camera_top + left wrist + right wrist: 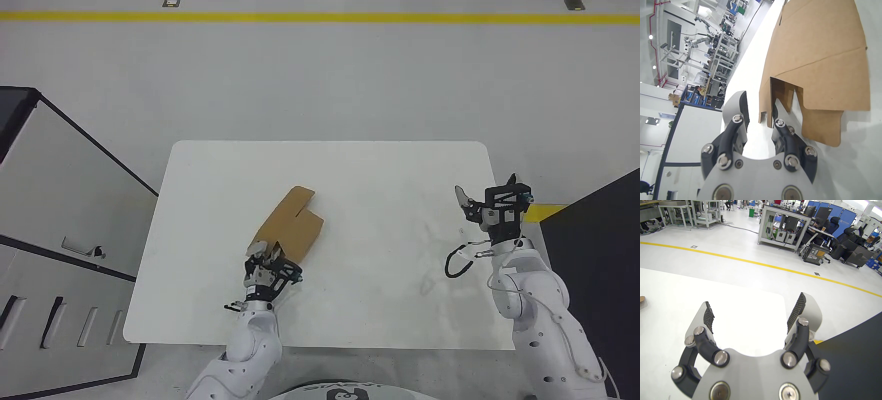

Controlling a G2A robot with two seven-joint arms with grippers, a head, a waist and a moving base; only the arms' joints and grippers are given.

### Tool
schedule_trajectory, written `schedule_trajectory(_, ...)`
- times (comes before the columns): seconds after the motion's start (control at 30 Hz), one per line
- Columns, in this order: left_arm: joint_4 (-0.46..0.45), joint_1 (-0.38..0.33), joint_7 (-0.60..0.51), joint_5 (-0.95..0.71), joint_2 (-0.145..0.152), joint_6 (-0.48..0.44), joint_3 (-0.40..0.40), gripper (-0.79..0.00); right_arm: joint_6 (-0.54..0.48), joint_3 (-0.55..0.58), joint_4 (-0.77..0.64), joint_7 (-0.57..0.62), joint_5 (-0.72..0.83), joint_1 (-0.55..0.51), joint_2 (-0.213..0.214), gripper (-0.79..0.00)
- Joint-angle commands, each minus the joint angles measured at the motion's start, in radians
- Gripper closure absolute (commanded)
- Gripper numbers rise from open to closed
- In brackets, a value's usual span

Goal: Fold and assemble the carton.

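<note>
Carton (pixel 290 228): brown cardboard, lying mostly flat on the counter (pixel 400 300), left of centre. Its long axis runs from near-left to far-right. The far end has a stepped, notched outline.

Carton, close up (pixel 815 56): crease lines cross the upper panel. At the near end a flap (pixel 780 94) stands up off the counter (pixel 755 53), and a rounded tab lies flat beside it.

Left gripper (pixel 265 262): at the carton's near end, low over the counter.

Left gripper, own view (pixel 760 105): fingers parted by a narrow gap that straddles the raised edge of the flap. One finger (pixel 744 106) sits outside the cardboard, apart from it. The other sits on the inner side, against the cardboard or just short of it; I cannot tell which. No firm pinch is seen.

Right gripper (pixel 488 197): well apart from the carton, near the counter's right edge.

Right gripper, own view (pixel 755 306): fingers spread wide, nothing between them, above bare counter (pixel 668 323) near its far-right corner.

Cable (pixel 458 265): black loop beside the right arm, over the counter's right side.

Cabinet (pixel 50 200): grey, black-edged, left of the counter.

Yellow line (pixel 320 16): on the floor beyond the counter's far edge, also seen in the right wrist view (pixel 753 261).
</note>
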Motion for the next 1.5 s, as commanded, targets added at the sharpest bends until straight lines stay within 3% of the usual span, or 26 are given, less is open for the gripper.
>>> schedule_trajectory(0.0, 0.003, -0.002, -0.001, 0.0, -0.002, -0.003, -0.001, -0.222, 0.0, 0.0, 0.0, 0.0, 0.0, 0.0, 0.0, -0.785)
schedule_trajectory(0.07, 0.007, -0.004, -0.002, -0.002, -0.004, -0.006, -0.003, -0.212, 0.0, 0.0, 0.0, 0.0, 0.0, 0.0, 0.0, -0.785)
schedule_trajectory(0.2, 0.013, -0.006, -0.002, -0.004, -0.007, -0.01, -0.006, 0.0, 0.0, 0.0, 0.0, 0.0, 0.0, 0.0, 0.0, -0.785)
schedule_trajectory(0.5, 0.004, -0.003, 0.004, 0.024, -0.01, -0.007, -0.022, 0.0, 0.0, 0.0, 0.0, 0.0, 0.0, 0.0, 0.0, -0.785)
schedule_trajectory(0.7, -0.12, 0.041, 0.018, 0.066, 0.001, -0.046, -0.061, 0.0, 0.0, 0.0, 0.0, 0.0, 0.0, 0.0, 0.0, -0.785)
schedule_trajectory(0.87, -0.271, 0.094, 0.039, 0.096, 0.014, -0.139, -0.102, 0.0, 0.0, 0.0, 0.0, 0.0, 0.0, 0.0, 0.0, -0.785)
schedule_trajectory(1.2, -0.56, 0.199, 0.11, 0.123, 0.042, -0.452, -0.157, 0.0, 0.0, 0.0, 0.0, 0.0, 0.0, 0.0, 0.0, -0.785)
schedule_trajectory(1.37, -0.56, 0.199, 0.11, 0.123, 0.042, -0.452, -0.157, 0.0, 0.002, 0.001, -0.001, -0.003, -0.002, 0.001, 0.0, -0.785)
schedule_trajectory(1.47, -0.561, 0.191, 0.12, 0.116, 0.042, -0.466, -0.158, 0.0, -0.061, 0.015, 0.009, -0.042, -0.014, 0.001, 0.003, -0.785)
